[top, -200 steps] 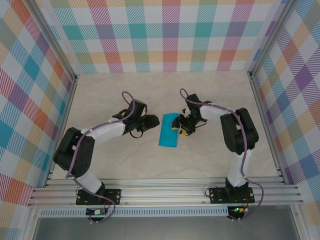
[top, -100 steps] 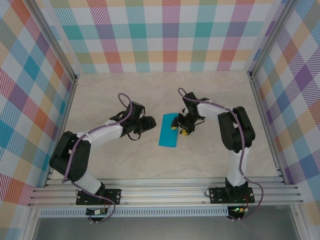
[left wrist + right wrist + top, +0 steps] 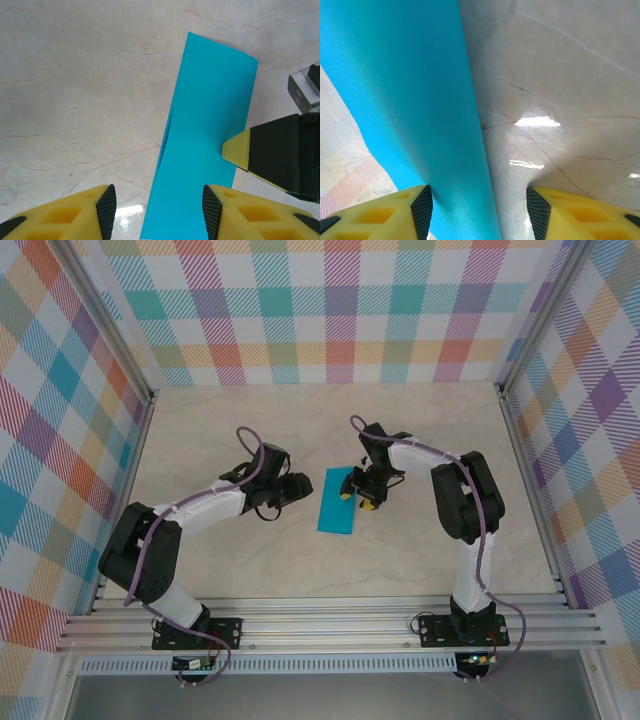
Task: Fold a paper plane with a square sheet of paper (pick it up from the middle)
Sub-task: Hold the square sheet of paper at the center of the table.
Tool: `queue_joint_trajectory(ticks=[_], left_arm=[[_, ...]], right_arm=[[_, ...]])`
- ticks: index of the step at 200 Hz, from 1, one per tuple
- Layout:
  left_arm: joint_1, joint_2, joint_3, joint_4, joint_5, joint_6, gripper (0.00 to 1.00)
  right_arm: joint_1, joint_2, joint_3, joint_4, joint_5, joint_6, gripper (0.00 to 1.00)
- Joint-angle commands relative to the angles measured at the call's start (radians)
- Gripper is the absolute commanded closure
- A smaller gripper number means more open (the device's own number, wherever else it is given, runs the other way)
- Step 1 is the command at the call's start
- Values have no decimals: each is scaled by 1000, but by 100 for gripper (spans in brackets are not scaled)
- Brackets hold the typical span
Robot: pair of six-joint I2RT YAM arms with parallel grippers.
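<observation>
Seemingly creasing the first half-fold of the square sheet of paper (image 3: 337,502), flat on the bench (image 3: 420,440) between left gripper (image 3: 302,487) and right gripper (image 3: 361,494), both jaws wide; next, probably pinching an edge to unfold.

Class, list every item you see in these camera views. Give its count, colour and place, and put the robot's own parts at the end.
sheet of paper: one, teal-blue, folded into a long narrow rectangle, flat mid-table between the arms.
table: one, beige marbled, under everything.
walls: three, pastel plaid, at left, back and right.
frame rails: several, silver, along the near edge.
left arm: one, black and white, left of the paper.
right arm: one, black and white, right of the paper.
left end effector: one, yellow and black, open, by the paper's left edge.
right end effector: one, yellow and black, open, at the paper's right edge.
</observation>
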Motion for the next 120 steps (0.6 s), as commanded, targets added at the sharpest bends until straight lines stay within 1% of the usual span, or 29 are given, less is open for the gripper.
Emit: queue_joint_trajectory(ticks=[1,56,78,101,120], left_arm=[[-13,5,-13,3,21,8,49],[-13,16,-8,1,35,16,50],[-13,28,-6,24,73,23,52],[-14,63,8,67,148,24,64],[-21,114,36,96,203,13,81]], right_arm=[[-1,77,-7,-59,99,16,43],[-1,91,-1,-67,108,18,44],[1,97,1,-70,111,16,44],[1,104,2,-76,121,15,44],[2,105,2,-79,128,14,44]])
